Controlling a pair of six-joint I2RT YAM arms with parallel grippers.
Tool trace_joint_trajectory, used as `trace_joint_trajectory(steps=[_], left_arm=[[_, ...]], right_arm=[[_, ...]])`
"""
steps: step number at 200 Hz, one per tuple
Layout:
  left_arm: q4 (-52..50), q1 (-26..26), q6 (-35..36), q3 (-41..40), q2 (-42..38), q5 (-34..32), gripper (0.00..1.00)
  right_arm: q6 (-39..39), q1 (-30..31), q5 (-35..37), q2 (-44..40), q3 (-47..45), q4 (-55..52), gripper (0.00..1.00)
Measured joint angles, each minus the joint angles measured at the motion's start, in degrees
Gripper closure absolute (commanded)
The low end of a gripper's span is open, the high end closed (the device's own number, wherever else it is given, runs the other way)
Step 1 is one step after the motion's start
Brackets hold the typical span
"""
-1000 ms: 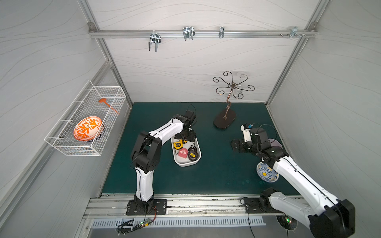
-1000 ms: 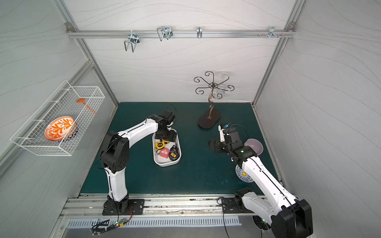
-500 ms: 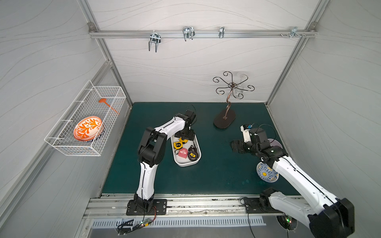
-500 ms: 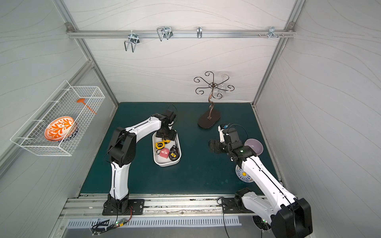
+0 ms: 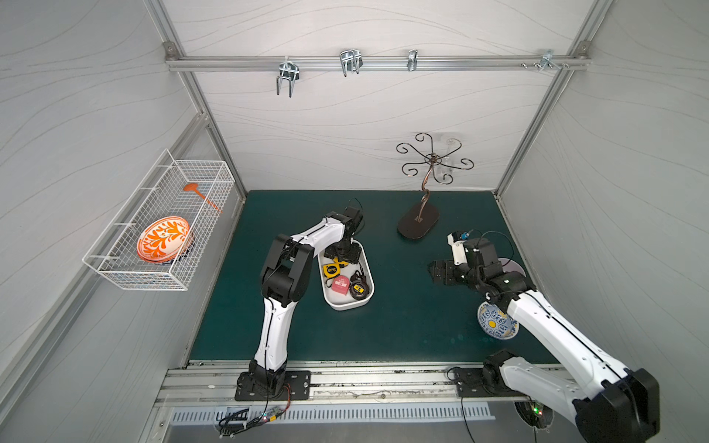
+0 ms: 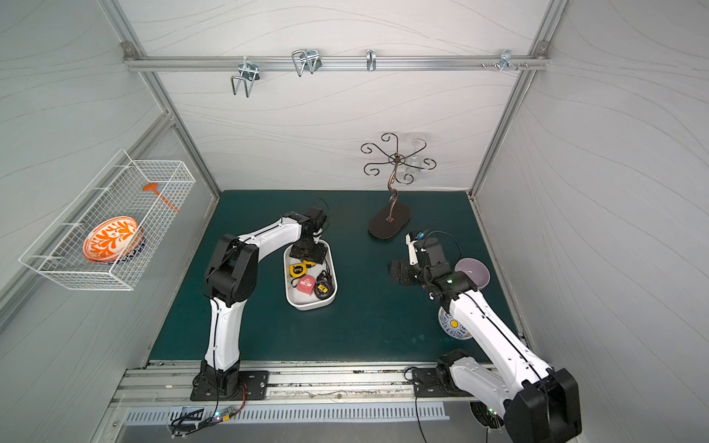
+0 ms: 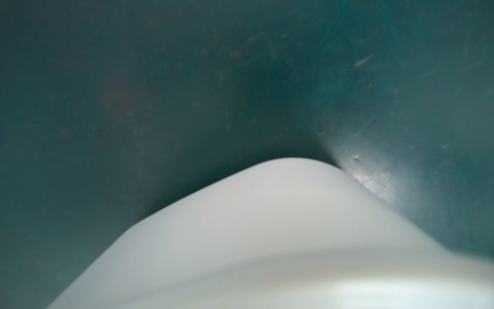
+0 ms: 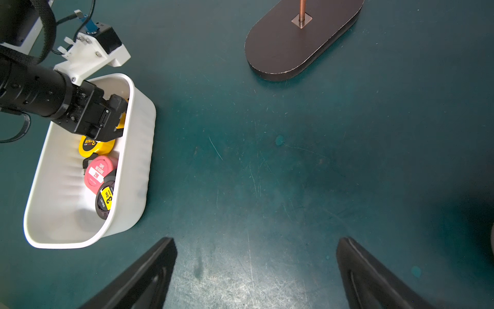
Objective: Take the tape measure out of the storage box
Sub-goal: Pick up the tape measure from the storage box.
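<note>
**Colours across the teal counter**

The counter [image 5: 403,330] is dark teal with pale scratches. The storage box [image 5: 347,305] is plain white. At the black left hand [image 8: 115,125] lies the yellow tape measure [image 8: 92,148], which has a black label. Next out from that hand is the pink tape measure [image 8: 97,174] with a white label. Farthest is the black tape measure [image 8: 105,199] with a yellow label. The right hand [image 8: 254,275] is black. Behind it sit a blue-and-white patterned bowl [image 5: 491,326] with a yellow centre and a lilac bowl [image 6: 475,272]. Ahead of it, the stand base [image 8: 294,48] is dark brown.
</note>
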Motion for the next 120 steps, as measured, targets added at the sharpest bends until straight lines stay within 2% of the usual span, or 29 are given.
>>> trace_joint_trajectory(steps=[34,83,120], left_arm=[[0.09,0.0,0.55,0.0,0.0,0.48,0.32],[-0.04,0.04,1.16,0.81,0.55,0.83,0.65],[-0.04,0.04,1.05,0.83,0.57,1.03,0.94]], right_arm=[[0.0,-0.02,0.17,0.0,0.0,-0.2,0.01],[0.02,-0.02,0.22,-0.31,0.0,-0.48,0.01],[0.02,-0.02,0.17,-0.55,0.0,-0.5,0.01]])
